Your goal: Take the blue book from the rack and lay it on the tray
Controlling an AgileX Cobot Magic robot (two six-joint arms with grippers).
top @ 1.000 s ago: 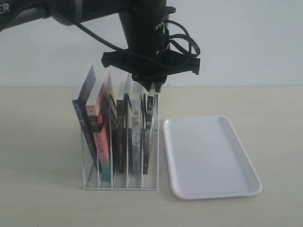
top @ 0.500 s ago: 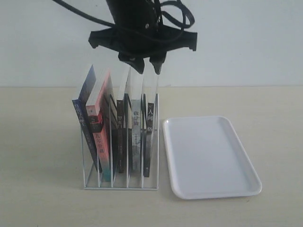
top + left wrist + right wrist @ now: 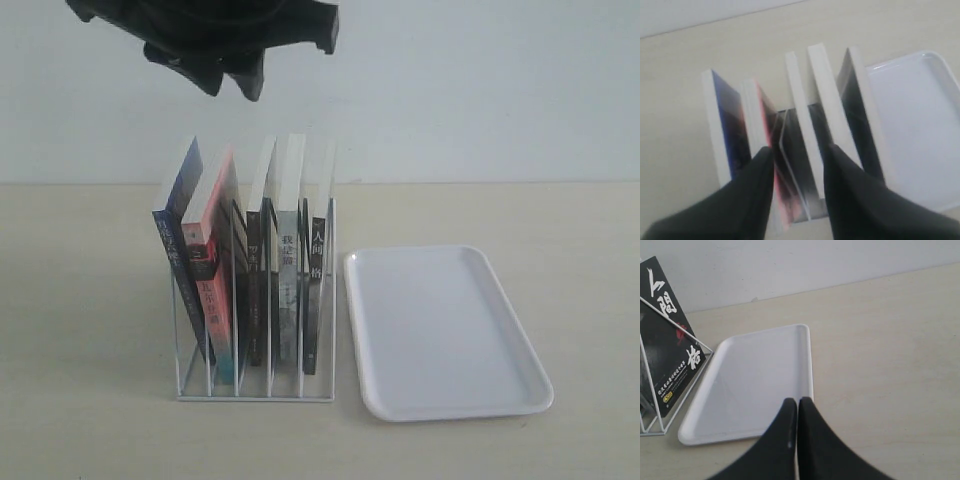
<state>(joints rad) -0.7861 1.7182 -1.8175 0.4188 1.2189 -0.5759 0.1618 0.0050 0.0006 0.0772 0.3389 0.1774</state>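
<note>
The blue book point(image 3: 172, 262) leans in the leftmost slot of the white wire rack point(image 3: 256, 398), its dark blue cover point(image 3: 730, 120) showing from above in the left wrist view. The white tray point(image 3: 440, 320) lies bare to the right of the rack. My left gripper point(image 3: 232, 88) hangs open high above the rack's left half, nothing between its fingers point(image 3: 832, 155); it touches no book. My right gripper point(image 3: 797, 401) is shut and empty, held away from the tray point(image 3: 755, 380). It is out of the exterior view.
A pink-red-spined book point(image 3: 212, 290) stands next to the blue one, then black- and grey-spined books point(image 3: 312, 280) fill the other slots. A black cover with white characters point(image 3: 670, 345) faces the tray. The beige table point(image 3: 90, 420) runs on around rack and tray.
My left gripper has risen off the books at the rack's right end and swung up and to the left, its jaws opening wider. The rightmost book has settled a little lower in its slot; the other books and tray have not moved.
</note>
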